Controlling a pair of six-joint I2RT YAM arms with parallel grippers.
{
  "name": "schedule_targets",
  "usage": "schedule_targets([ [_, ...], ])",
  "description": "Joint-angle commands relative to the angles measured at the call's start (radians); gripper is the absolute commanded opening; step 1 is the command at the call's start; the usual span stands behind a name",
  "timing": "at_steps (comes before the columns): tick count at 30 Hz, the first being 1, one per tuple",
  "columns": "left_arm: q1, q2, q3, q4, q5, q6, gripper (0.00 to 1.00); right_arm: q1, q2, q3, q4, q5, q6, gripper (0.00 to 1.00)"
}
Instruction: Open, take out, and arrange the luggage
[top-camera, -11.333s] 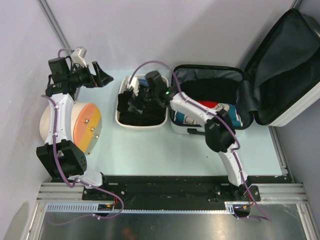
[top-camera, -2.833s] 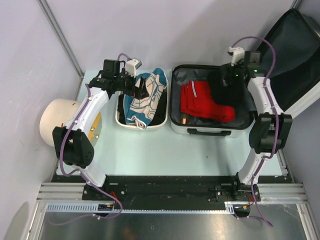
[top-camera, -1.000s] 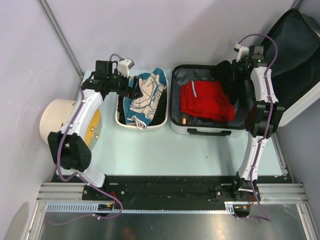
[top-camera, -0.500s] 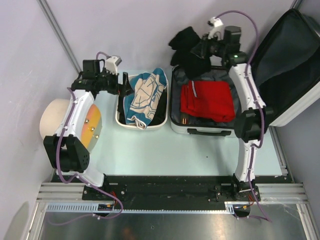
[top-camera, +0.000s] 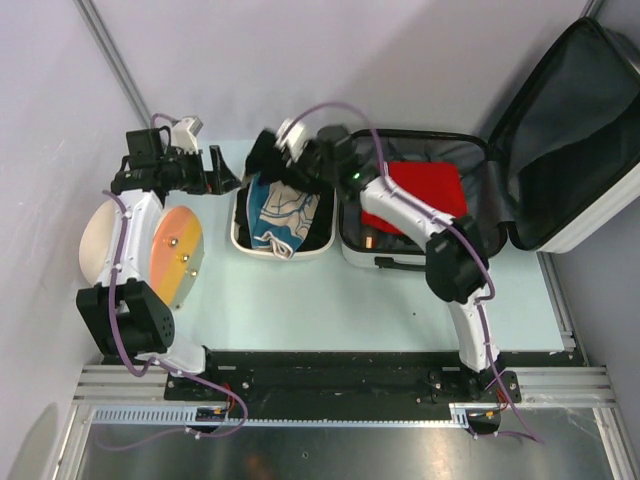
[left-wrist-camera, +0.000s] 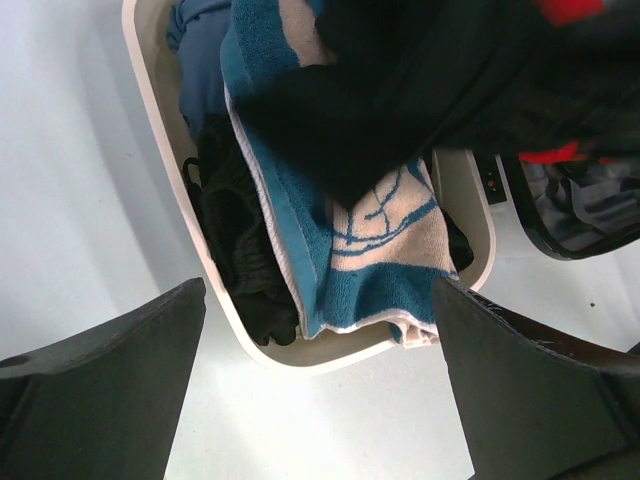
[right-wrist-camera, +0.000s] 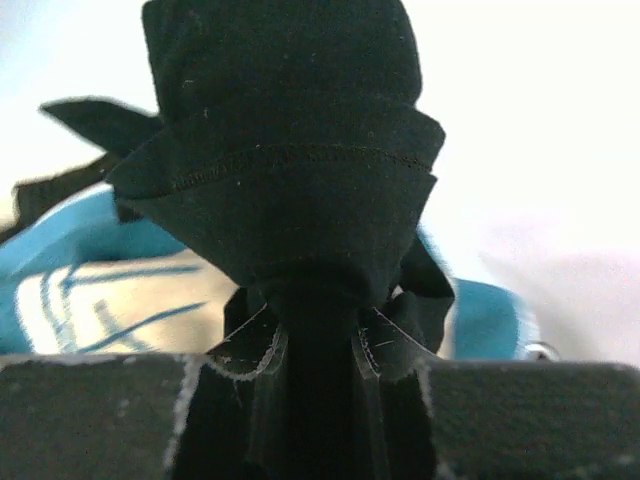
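**Luggage (top-camera: 395, 262) open, black garment held over the tub**

From above, the luggage lies at the right rear of the table (top-camera: 330, 300), its lid thrown back and a red garment (top-camera: 430, 190) in its base. The right tool (top-camera: 285, 165) is closed on a black garment (top-camera: 262, 152) above the far end of the tub (top-camera: 240, 238), where a blue-and-cream towel (top-camera: 280, 215) lies. The left tool (top-camera: 215, 170) hangs wide open and empty, just left of the tub and near a cream drum (top-camera: 105, 240). The step looks like unloading. The next move probably calls for lowering the garment into the tub and letting go.

The left wrist view shows the towel over dark clothes, with the black garment hanging above.

The right wrist view shows the fingers (right-wrist-camera: 255, 380) pinching bunched black cloth tightly.

The table is smooth and pale blue-green. Pale walls (top-camera: 400, 60) stand close behind, and a metal rail (top-camera: 340, 385) runs along the near edge.
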Motion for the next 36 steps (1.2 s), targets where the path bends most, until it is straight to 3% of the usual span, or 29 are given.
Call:
schedule_targets([
  [1,0.022,-0.047,-0.016,0.012,0.061,-0.016,0.98,0.053,-0.031,-0.112,0.196,0.104,-0.155,0.0],
  [5,0.032,-0.059,-0.014,0.014,0.063,-0.013,0.98,0.037,0.01,0.001,0.173,0.093,-0.089,0.0],
  [15,0.049,-0.056,0.009,0.012,0.06,-0.013,0.99,-0.082,0.286,0.55,0.272,0.075,-0.135,0.0],
  [18,0.054,-0.059,0.006,0.012,0.052,-0.014,0.99,-0.081,0.299,0.49,0.352,0.013,-0.208,0.0],
  [21,0.058,-0.065,-0.013,0.012,0.047,-0.014,0.98,-0.067,0.27,0.313,0.449,-0.072,-0.253,0.0],
  [26,0.066,-0.091,-0.054,0.012,0.032,-0.01,0.98,-0.012,0.222,0.003,0.458,-0.166,-0.394,0.0],
  [30,0.072,-0.114,-0.082,0.012,0.018,-0.002,0.98,0.016,0.185,-0.135,0.368,-0.194,-0.448,0.0],
  [36,0.077,-0.12,-0.08,0.012,0.018,-0.003,0.99,0.017,0.188,-0.085,0.32,-0.157,-0.434,0.0],
])
